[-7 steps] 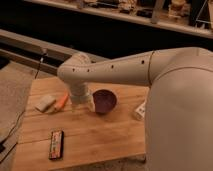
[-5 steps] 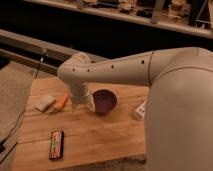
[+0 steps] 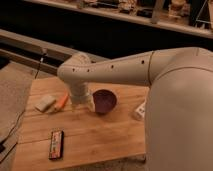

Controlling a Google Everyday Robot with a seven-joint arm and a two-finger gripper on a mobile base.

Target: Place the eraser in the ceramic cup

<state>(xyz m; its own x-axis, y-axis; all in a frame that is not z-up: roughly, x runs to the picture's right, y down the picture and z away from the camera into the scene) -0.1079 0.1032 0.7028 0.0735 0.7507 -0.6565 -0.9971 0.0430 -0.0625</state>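
The eraser (image 3: 56, 144), a flat black block with red-orange marks, lies on the wooden table (image 3: 100, 137) near its front left. The ceramic cup (image 3: 104, 101), a dark maroon bowl, stands upright at the table's middle. My gripper (image 3: 81, 105) hangs at the end of the white arm, just left of the cup and between it and the orange stick. It is well behind and right of the eraser. The gripper's tip shows below the wrist.
A pale off-white block (image 3: 45, 103) and an orange stick (image 3: 62, 101) lie at the table's left. A white tube-shaped bottle (image 3: 139, 110) lies right of the cup, partly behind my arm. A dark shelf rail (image 3: 30, 50) runs behind the table.
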